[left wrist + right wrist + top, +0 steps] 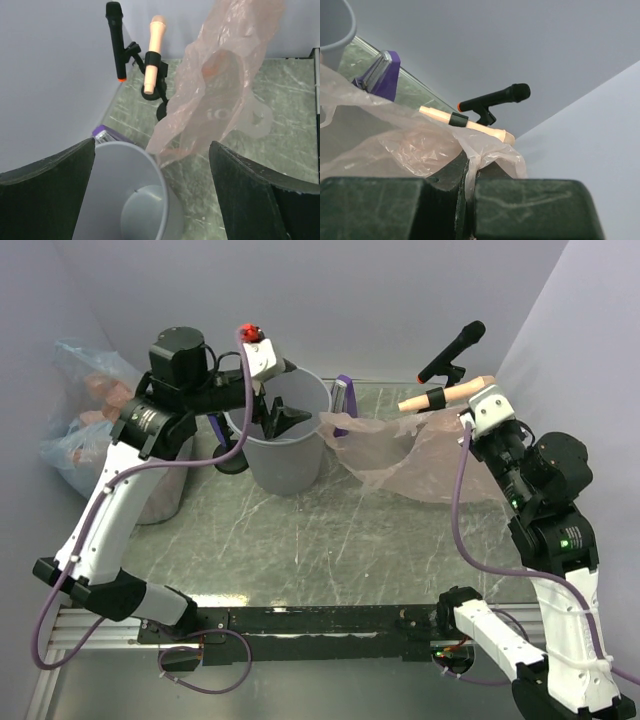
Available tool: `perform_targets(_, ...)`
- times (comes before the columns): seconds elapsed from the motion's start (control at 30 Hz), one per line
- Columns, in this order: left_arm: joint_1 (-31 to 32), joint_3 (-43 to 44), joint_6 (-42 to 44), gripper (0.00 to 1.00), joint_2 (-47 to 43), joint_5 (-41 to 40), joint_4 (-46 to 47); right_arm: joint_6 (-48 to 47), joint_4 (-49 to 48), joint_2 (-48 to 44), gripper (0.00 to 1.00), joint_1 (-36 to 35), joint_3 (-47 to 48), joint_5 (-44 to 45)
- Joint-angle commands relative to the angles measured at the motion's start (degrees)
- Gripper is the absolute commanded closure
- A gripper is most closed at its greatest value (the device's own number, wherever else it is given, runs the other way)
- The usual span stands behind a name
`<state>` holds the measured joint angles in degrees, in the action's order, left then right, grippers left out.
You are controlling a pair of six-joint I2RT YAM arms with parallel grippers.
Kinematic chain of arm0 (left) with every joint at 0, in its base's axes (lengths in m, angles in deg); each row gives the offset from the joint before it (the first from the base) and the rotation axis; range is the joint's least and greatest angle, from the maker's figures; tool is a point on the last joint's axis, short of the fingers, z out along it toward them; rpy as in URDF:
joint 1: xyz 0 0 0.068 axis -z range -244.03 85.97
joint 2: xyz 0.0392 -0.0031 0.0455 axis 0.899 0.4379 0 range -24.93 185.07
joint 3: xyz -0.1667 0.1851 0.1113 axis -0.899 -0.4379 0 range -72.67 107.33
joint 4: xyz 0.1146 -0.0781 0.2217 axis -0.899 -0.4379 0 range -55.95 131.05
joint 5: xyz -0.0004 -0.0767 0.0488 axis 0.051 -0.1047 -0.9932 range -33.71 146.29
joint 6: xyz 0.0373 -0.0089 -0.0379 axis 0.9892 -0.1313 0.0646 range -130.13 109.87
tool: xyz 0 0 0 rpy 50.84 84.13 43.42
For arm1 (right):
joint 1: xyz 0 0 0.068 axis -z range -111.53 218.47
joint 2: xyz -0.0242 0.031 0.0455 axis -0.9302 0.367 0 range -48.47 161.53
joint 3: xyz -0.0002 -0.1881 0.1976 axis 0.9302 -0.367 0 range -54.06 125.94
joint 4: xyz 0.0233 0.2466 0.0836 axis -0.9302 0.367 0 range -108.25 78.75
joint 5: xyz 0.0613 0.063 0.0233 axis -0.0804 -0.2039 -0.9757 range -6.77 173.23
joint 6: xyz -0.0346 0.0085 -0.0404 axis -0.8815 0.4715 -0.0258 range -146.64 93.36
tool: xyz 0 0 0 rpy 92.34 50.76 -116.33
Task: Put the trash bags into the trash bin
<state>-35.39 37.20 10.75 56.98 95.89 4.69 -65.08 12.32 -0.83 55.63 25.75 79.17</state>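
Observation:
The grey trash bin [288, 455] stands at the back of the table, left of centre. My left gripper [283, 418] hovers over its mouth, open and empty. In the left wrist view the wide-apart fingers [47, 195] frame the bin [125, 192], whose inside looks bare. A thin pinkish trash bag [410, 455] hangs stretched from beside the bin's right rim up to my right gripper [468, 423]. The right wrist view shows that gripper [470, 172] shut on a bunched edge of the bag [410, 145].
More clear bags [85, 420] are heaped against the left wall. A small purple box [345, 395] stands just right of the bin. A black microphone [455, 348] and a peach one [445, 397] stand on stands at the back right, close to the right gripper.

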Motion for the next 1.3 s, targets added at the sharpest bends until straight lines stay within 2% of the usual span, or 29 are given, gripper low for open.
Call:
perform_targets(0.0, -0.08, 0.10, 6.25, 0.00, -0.78, -0.90, -4.93, 0.64, -3.41, 0.35, 1.00, 0.71, 0.69, 3.00)
perform_targets(0.17, -0.17, -7.37, 11.90, 0.01, 0.44, -10.75, -7.77, -4.79, -5.33, -1.22, 1.00, 0.80, -1.31, 3.00)
perform_targets(0.27, -0.08, -10.19, 9.27, 0.02, 2.20, -16.10, -2.94, -5.69, -6.84, -2.72, 1.00, 0.80, -2.82, 3.88)
perform_targets(0.33, 0.01, -11.25, 3.15, 0.06, 3.52, -20.16, 2.84, -4.55, -5.00, -2.29, 1.00, 0.89, -1.07, 3.36)
perform_targets(0.5, -0.08, -11.60, 3.72, 0.24, 6.85, -14.29, 0.42, -5.07, -4.11, -1.06, 1.00, 0.98, 2.53, 2.65)
perform_targets(0.63, -0.08, -10.64, 4.34, 0.37, 9.40, -11.21, -2.74, -3.49, -1.75, 2.63, 1.00, 0.98, 11.40, 2.04)
perform_targets(0.73, -0.08, -9.23, 3.73, 0.44, 10.72, -9.45, -4.77, -2.18, -1.65, 5.00, 1.00, 0.98, 15.89, 0.63)
perform_targets(0.87, -0.08, -8.53, 1.53, 0.42, 11.08, -7.08, -5.30, -1.12, -3.05, 7.47, 1.00, 0.98, 18.54, 0.19)
perform_targets(1.1, 0.10, -8.88, 1.27, 0.40, 10.64, -8.39, -5.91, 1.16, -9.56, 9.93, 1.00, 0.98, 19.15, -2.01)
perform_targets(1.27, 0.62, -10.45, -0.49, 0.29, 8.88, -11.28, -2.94, 3.01, -11.75, 11.78, 1.00, 0.98, 20.12, -2.01)
